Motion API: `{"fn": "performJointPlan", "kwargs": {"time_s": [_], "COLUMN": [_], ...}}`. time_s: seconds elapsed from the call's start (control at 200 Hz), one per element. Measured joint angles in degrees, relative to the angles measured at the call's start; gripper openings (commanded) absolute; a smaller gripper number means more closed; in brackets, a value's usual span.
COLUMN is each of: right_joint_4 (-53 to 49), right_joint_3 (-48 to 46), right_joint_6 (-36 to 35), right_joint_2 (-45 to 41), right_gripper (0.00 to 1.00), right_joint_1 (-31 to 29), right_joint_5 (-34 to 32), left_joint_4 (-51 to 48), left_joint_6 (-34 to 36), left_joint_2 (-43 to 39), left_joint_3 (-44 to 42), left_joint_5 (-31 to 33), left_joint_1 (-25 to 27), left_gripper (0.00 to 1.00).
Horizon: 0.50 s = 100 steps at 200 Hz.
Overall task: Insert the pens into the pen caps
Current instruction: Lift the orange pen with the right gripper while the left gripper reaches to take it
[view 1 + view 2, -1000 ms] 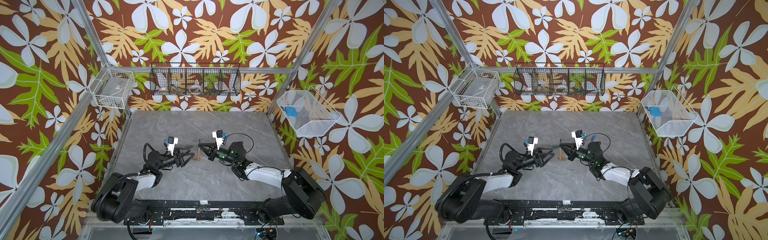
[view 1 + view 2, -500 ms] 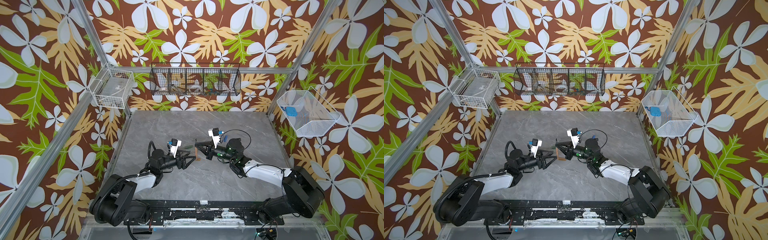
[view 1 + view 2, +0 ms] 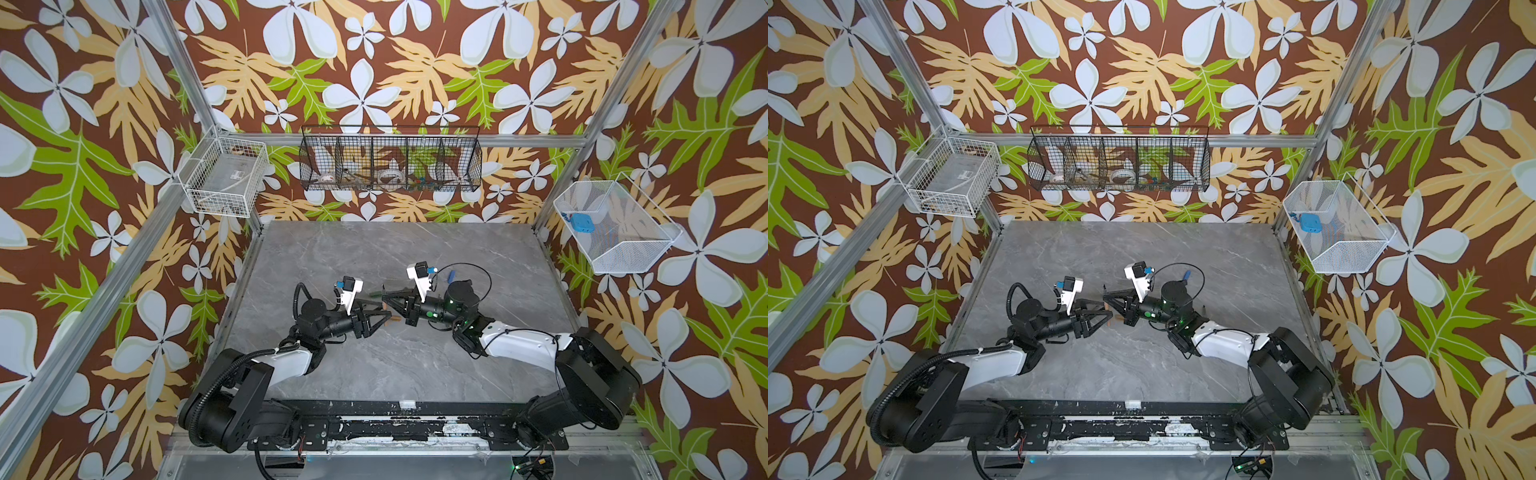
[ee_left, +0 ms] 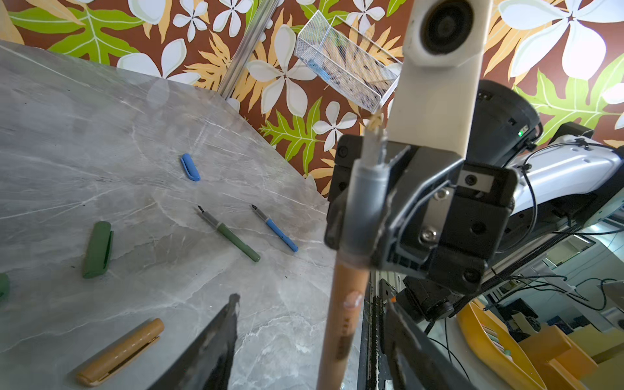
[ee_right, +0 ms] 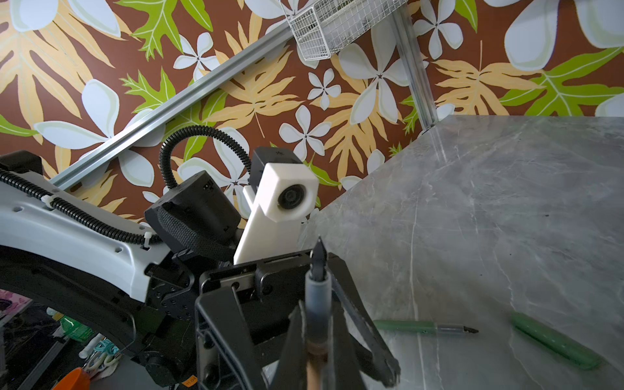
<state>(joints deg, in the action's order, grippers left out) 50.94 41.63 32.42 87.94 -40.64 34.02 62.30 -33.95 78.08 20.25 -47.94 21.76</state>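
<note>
Starting with both top views: the two arms meet nose to nose a little below the middle of the frame, over the grey marble table [image 3: 457, 249]. The right claw [image 3: 386, 296] is pinched completely shut on the orange-brown pen [image 3: 387, 305]. The left claw [image 3: 385, 311] sits just left of and below it, jaws parted wide, tips either side of that pen. A blue cap [image 3: 453, 274] lies on the table up and to the right of the claws.

Left wrist view next. The left claw's fingers [image 4: 219, 337] stand well apart, and the pen's orange barrel runs up between them; I can't see either finger actually touching it. Further along, the right claw clamps the pen's grey grip section. On the table beyond are an orange-brown cap [image 4: 120, 353] and a green cap [image 4: 98, 250], with a second green cap cut off by the frame edge. The blue cap is there too, plus a green pen [image 4: 231, 234] and a blue pen [image 4: 277, 229] lying near each other without touching.

Right wrist view: the right claw's fingers [image 5: 297, 337] are squeezed tight on the pen, and its dark tip pokes out past them toward the left arm's white wrist camera [image 5: 287, 199]. The left claw's open fingers flank the whole thing. A green pen and a green cap lie on the table nearby, apart from each other.
</note>
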Motion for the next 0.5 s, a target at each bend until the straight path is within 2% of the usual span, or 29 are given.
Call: {"fn": "performJointPlan", "kwargs": {"time_s": [0.365,0.5], "right_joint_4": [6.97,8.20], "right_joint_3": [-0.24,-0.13], "right_joint_6": [3.19,3.56], "right_joint_2": [2.78,3.69], "right_gripper": [0.00,0.00], "right_joint_1": [-0.26,-0.37], "right_joint_5": [0.00,0.02], "left_joint_4": [0.00,0.00], "left_joint_6": [-0.04,-0.04], "left_joint_2": [0.26,0.33], "left_joint_3": [0.17,0.33], "left_joint_5": [-0.74,-0.85], "left_joint_1": [0.04,0.04], "left_gripper": [0.46,0.31]}}
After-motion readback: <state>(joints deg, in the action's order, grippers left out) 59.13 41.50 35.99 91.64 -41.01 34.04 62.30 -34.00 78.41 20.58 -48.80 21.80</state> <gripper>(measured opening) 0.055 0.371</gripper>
